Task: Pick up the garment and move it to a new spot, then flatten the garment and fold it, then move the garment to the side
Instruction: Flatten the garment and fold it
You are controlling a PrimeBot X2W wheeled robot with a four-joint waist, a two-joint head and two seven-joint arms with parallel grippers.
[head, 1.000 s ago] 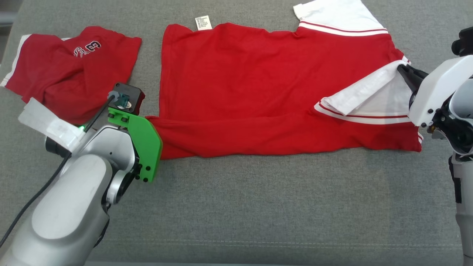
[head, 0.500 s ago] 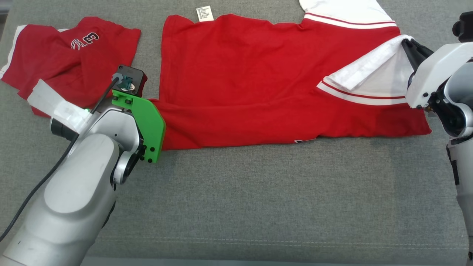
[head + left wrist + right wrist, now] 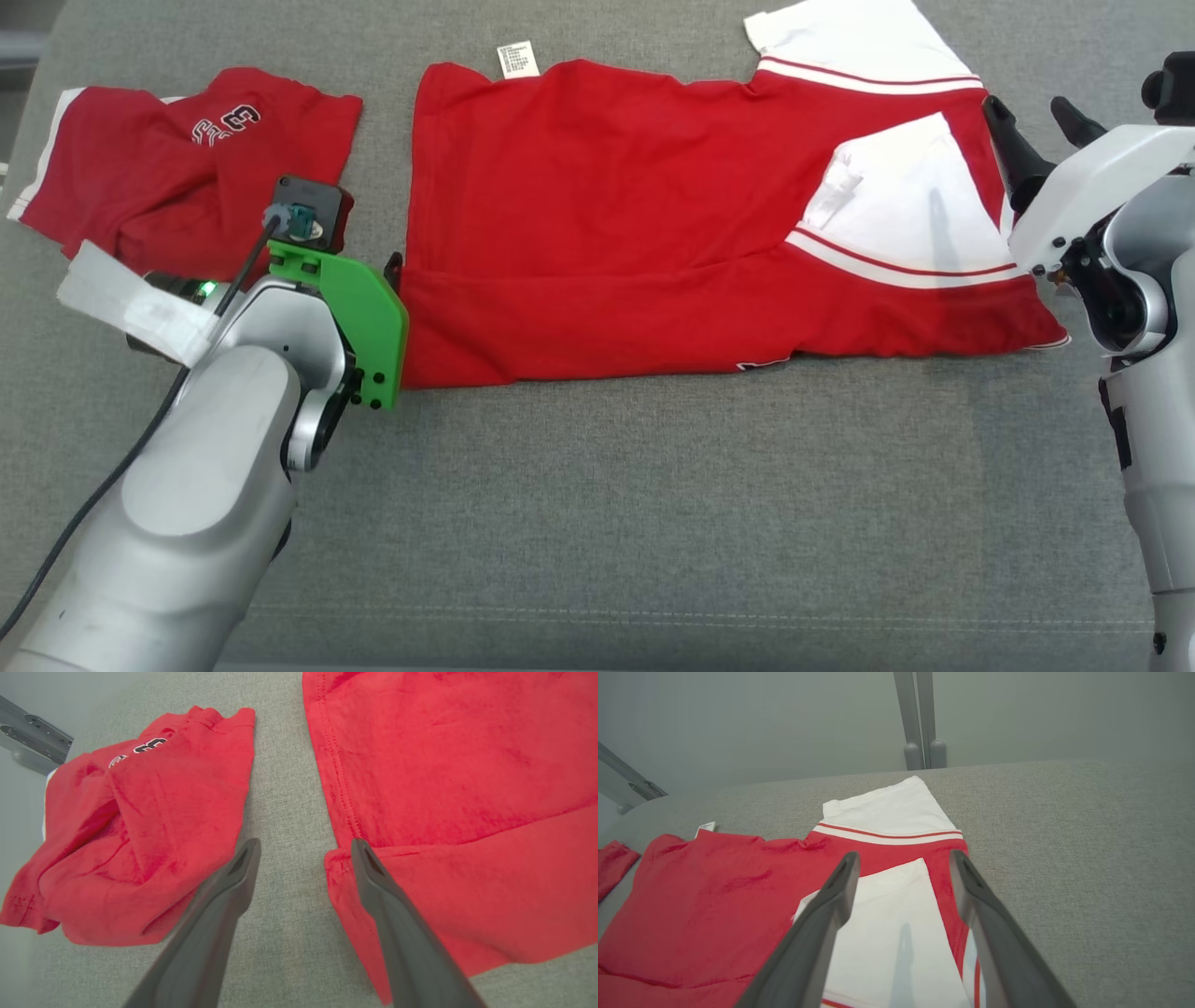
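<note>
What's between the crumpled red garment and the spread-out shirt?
Bare grey cushion, with the left gripper open above it, seen in the left wrist view.

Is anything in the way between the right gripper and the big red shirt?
Nothing visible. The right gripper hangs open at the shirt's right edge, just right of its folded white sleeve, with no object between them. The smaller crumpled red garment lies off to the left, apart from the shirt.

Silver arm (image 3: 187,495), green bracket (image 3: 362,313), black cable (image 3: 241,273).
</note>
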